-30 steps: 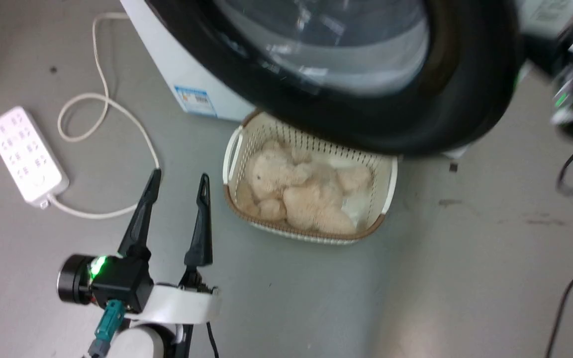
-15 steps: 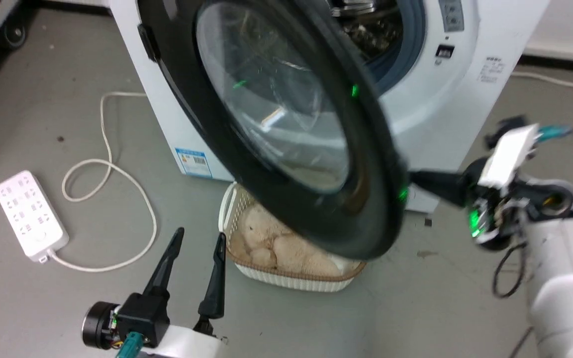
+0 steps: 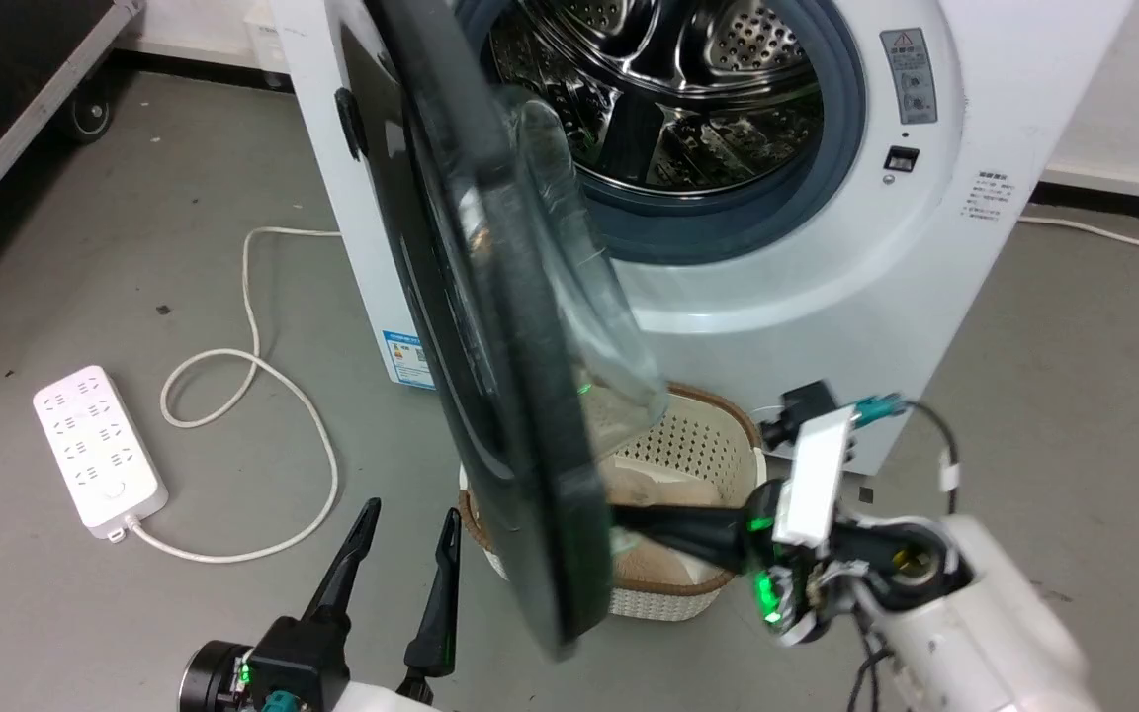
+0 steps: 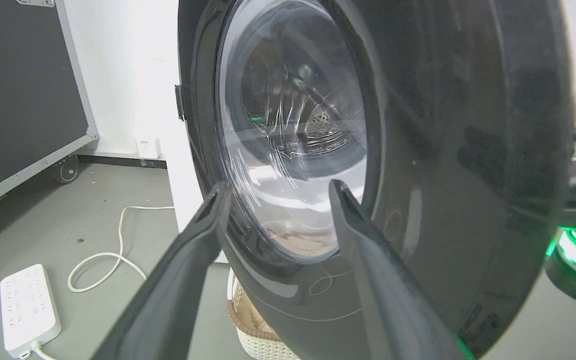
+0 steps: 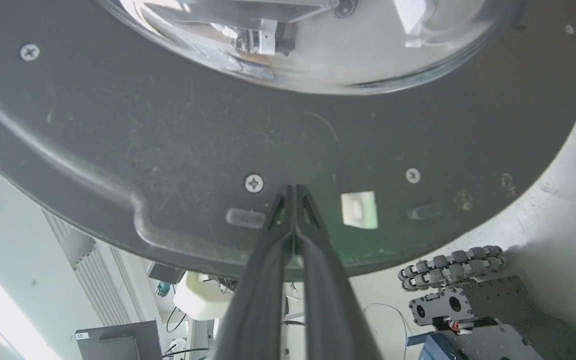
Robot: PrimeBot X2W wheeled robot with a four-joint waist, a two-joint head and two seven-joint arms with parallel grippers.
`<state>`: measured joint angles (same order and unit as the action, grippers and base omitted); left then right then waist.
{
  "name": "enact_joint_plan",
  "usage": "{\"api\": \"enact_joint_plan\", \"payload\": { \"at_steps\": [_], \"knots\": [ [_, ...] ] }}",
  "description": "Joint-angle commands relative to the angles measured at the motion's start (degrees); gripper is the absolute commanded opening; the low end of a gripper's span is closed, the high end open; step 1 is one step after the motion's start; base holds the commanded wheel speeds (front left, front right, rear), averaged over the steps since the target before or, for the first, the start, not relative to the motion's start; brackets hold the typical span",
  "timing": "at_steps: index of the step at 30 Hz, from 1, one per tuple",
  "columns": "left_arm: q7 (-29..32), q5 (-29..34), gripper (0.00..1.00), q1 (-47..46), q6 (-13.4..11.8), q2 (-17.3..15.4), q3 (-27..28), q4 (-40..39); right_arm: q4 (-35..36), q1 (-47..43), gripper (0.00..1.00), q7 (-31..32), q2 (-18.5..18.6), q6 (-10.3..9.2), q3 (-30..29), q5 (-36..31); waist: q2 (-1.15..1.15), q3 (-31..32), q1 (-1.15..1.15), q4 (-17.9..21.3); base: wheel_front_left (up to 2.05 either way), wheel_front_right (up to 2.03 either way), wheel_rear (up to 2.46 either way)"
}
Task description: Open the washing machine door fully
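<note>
The washing machine [image 3: 827, 277] is a white front-loader with a grey gasket [image 3: 812, 168] and a steel drum [image 3: 678, 89] in plain sight. Its glossy black door [image 3: 490, 396] stands swung out on the left hinge, nearly edge-on in the head view, glass bowl [image 3: 569, 277] bulging to the right. My right gripper [image 3: 624, 519] is shut, tips pressed against the door's inner face [image 5: 168, 140] near its low rim, nothing between the fingers [image 5: 295, 190]. My left gripper [image 3: 406, 524] is open and empty in front of the door's outer face [image 4: 468, 150], apart from it [image 4: 278, 186].
A cream perforated basket [image 3: 698, 450] holding a beige plush toy sits on the floor under the door. A white power strip [image 3: 100, 450] and its looped cable [image 3: 253, 366] lie on the left. A black wheeled case [image 3: 16, 89] stands far left.
The camera has tilted up. The door has swung further out, from facing me to nearly edge-on. My right gripper has followed it leftward along the inner face. The left gripper stays open.
</note>
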<state>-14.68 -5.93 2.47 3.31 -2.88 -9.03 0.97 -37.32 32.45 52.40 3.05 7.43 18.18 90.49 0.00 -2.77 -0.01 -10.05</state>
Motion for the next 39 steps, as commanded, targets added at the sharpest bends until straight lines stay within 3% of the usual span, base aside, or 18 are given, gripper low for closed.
{"api": "enact_joint_plan", "payload": {
  "at_steps": [1,4,5,6,7,11,15,21,25,29,34,39],
  "knots": [
    [-0.3,-0.2,1.0,0.6,0.5,-0.1,-0.1,-0.1,1.1,-1.2,0.0,-1.1,-0.2,0.06,1.3,1.3,0.0,0.2,0.01,-0.2,0.0,0.0,0.0],
    [-0.3,-0.3,1.0,1.1,0.4,-0.1,-0.1,-0.2,3.3,-2.5,0.0,-4.9,-0.2,0.06,5.0,2.9,0.0,0.5,0.01,-0.3,0.0,0.0,0.0],
    [-0.3,-0.3,1.0,1.3,0.3,-0.1,0.1,-0.2,3.7,-2.8,0.14,-6.4,-0.2,0.06,5.6,3.0,0.0,0.6,0.01,-0.3,0.0,0.0,0.0],
    [-0.3,-0.4,1.0,1.4,0.2,-0.1,0.3,-0.3,4.0,-3.1,0.82,-8.1,-0.2,0.06,5.9,2.7,0.0,0.8,0.01,-0.2,0.0,0.0,0.0],
    [-0.3,-0.5,1.0,1.5,0.2,-0.2,0.6,-0.3,4.1,-3.2,1.0,-9.6,-0.2,0.06,6.1,2.0,0.0,0.9,0.01,-0.1,0.0,0.0,0.0],
    [-0.3,-0.7,1.0,2.0,-0.1,-0.5,1.1,-0.6,5.8,-3.8,1.0,-15.7,1.7,0.06,5.2,-1.4,0.0,1.6,0.01,0.9,0.0,0.0,0.0],
    [-0.3,-1.3,1.0,2.2,0.0,-1.1,1.8,-0.4,10.2,-4.9,1.0,-25.8,5.7,0.06,3.3,-8.8,0.0,2.5,0.01,2.5,0.0,0.0,0.0],
    [-0.3,-2.5,1.0,2.3,0.3,-2.2,3.2,-0.1,19.0,-8.3,1.0,-45.4,13.9,0.06,4.3,-31.3,0.0,3.8,0.01,5.4,0.0,0.0,0.0],
    [-0.3,-3.3,1.0,2.5,0.2,-2.9,4.1,0.0,21.8,-12.3,1.0,-55.6,17.0,0.06,2.0,-48.0,0.0,4.6,0.01,7.0,0.0,0.0,0.0],
    [-0.3,-4.0,1.0,3.2,0.0,-3.3,4.8,-0.1,26.1,-18.7,1.0,-61.6,15.1,0.06,-5.1,-63.0,0.0,4.9,0.01,8.2,0.0,0.0,0.0],
    [-0.3,-4.3,1.0,3.7,-0.1,-3.4,4.5,0.0,35.2,-29.0,1.0,-64.1,7.2,0.06,-14.5,-78.2,0.0,5.2,0.01,8.8,0.0,0.0,0.0],
    [-0.3,-4.4,1.0,4.1,-0.4,-3.4,4.2,0.2,40.9,-38.0,1.0,-65.5,0.7,0.06,-18.8,-86.8,0.0,5.4,0.01,9.2,0.0,0.0,0.0]
  ]
}}
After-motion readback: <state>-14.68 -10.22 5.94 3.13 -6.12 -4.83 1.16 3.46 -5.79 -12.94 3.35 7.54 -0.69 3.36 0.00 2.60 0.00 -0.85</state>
